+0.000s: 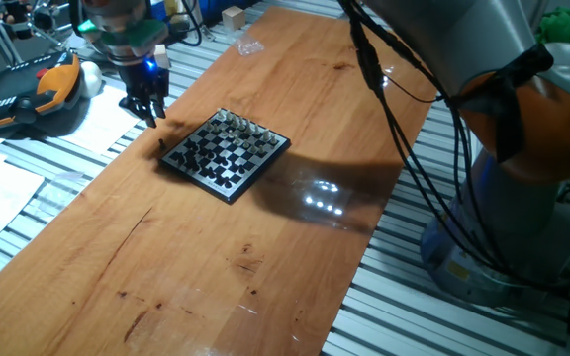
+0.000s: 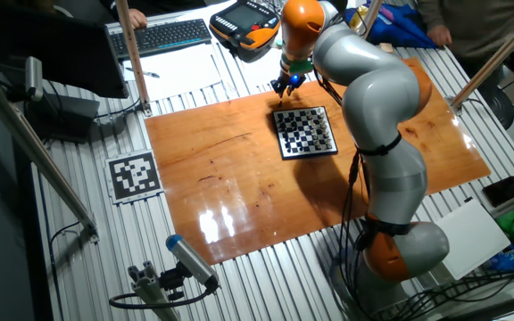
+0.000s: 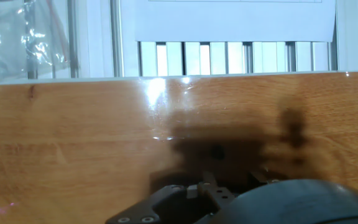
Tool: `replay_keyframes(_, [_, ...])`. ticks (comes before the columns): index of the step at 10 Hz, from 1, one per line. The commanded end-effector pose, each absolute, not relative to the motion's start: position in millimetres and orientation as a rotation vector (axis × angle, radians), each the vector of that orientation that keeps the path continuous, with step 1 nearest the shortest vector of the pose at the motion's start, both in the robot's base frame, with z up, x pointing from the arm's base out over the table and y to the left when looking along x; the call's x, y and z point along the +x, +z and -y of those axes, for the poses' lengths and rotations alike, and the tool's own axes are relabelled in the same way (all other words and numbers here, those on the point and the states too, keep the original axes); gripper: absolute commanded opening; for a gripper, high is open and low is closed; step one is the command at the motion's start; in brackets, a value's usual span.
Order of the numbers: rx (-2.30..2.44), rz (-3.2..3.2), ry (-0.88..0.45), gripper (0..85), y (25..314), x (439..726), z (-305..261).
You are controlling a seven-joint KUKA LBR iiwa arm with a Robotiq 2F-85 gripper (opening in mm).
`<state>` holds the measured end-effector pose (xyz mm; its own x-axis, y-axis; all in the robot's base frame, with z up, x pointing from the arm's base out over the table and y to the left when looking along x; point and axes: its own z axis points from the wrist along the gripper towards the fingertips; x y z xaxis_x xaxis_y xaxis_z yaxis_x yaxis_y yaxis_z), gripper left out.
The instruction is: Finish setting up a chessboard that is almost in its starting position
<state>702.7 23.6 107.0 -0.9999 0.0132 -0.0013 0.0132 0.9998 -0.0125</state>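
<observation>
Pincer (image 1: 144,107) — hovering off-board, spread unclear; chessboard (image 1: 226,153) just beside it on the worktop (image 1: 265,247). We judged a stray dark piece (image 1: 161,143) below awaited pickup — descent next.

Dim room, overhead glare patches on the wooden tabletop (image 1: 325,198), soft arm shadow, blurry hand view
</observation>
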Motion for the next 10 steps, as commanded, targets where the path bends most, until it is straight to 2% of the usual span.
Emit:
replay_keyframes(1, [0.031, -3.153, -0.044, 34.0, 107, 703, -23])
replay_keyframes(6, [0.080, -3.168, -0.057, 34.0, 107, 703, -23])
replay_keyframes(10, [0.096, -3.144, -0.022, 34.0, 64, 716, -24])
